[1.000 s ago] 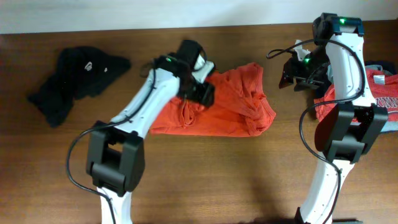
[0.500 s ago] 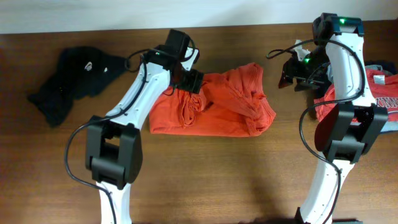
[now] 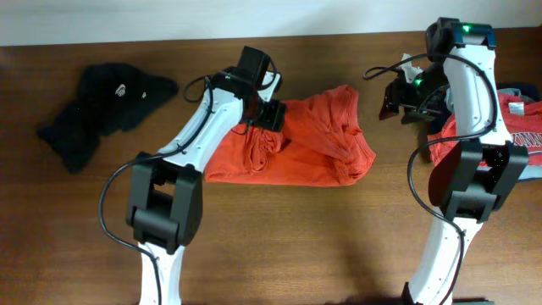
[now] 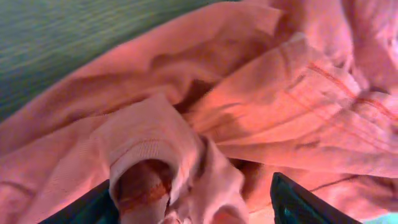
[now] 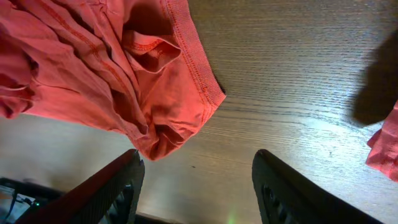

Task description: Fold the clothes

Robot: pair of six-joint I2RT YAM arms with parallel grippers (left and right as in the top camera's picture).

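Note:
The orange-red T-shirt point(image 3: 318, 144) lies crumpled at the table's middle. My left gripper point(image 3: 269, 116) is low over its upper left part. In the left wrist view the fingers point(image 4: 189, 199) are spread wide, with a bunched fold of the shirt point(image 4: 261, 93) between them. My right gripper point(image 3: 396, 103) is open and empty above bare wood just right of the shirt. Its wrist view point(image 5: 196, 180) shows the shirt's hem corner point(image 5: 93, 68) at the upper left. The black garment point(image 3: 106, 106) with a small white mark lies heaped at the far left.
Another red garment with white print point(image 3: 523, 131) lies at the right edge behind the right arm, with a grey-blue piece point(image 3: 517, 89) above it. The table is brown wood point(image 3: 279, 237), and its back edge meets a pale wall.
My left gripper moved back and left over the shirt, then slightly right again, and the shirt's upper left folds shifted. The right arm has not moved.

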